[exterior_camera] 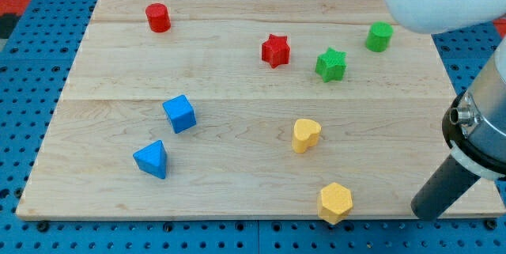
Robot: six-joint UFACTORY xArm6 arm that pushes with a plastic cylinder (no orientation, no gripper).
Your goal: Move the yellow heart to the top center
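Note:
The yellow heart lies on the wooden board right of centre, in the lower half. My tip is at the board's bottom right corner, well to the right of and below the heart, touching no block. A yellow hexagon lies near the bottom edge, between the heart and my tip.
A red star, a green star and a green cylinder lie above the heart. A red cylinder is at top left. A blue cube and a blue triangular block are at left.

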